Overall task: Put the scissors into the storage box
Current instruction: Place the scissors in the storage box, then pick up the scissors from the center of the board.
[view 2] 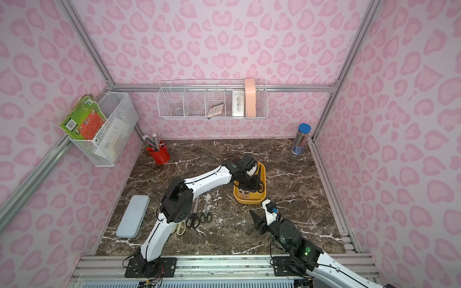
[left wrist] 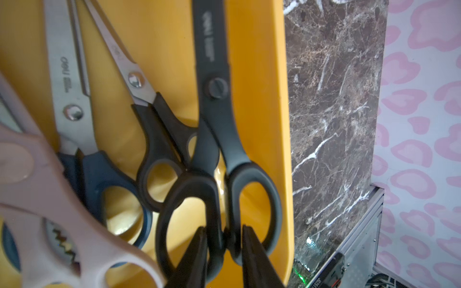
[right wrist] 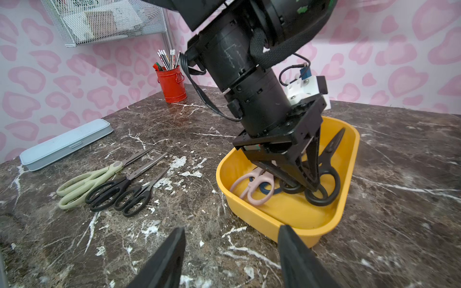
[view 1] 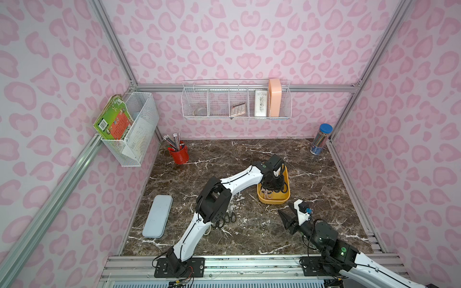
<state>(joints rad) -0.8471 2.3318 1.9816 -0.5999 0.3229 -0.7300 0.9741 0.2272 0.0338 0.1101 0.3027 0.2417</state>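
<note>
We see the left gripper (left wrist: 224,233) down inside the yellow storage box (left wrist: 287,124), its fingers (left wrist: 194,259) flanking the handle of the large black scissors (left wrist: 214,119) — clamped or loosened, we cannot tell. A smaller black pair (left wrist: 159,139), a dark blue pair (left wrist: 99,174) and a pale pink pair (left wrist: 50,199) lie alongside. The right gripper (right wrist: 232,227) hovers near the box, jaws apart, empty. A cream pair (right wrist: 84,182) and two black pairs (right wrist: 109,192) lie on the marble table (right wrist: 399,174).

Four pairs of scissors (left wrist: 149,129) lie in the storage box (right wrist: 294,214). Three more pairs (right wrist: 119,183) lie side by side on the surface (right wrist: 399,199), between this box and the pencil case (right wrist: 64,144).
</note>
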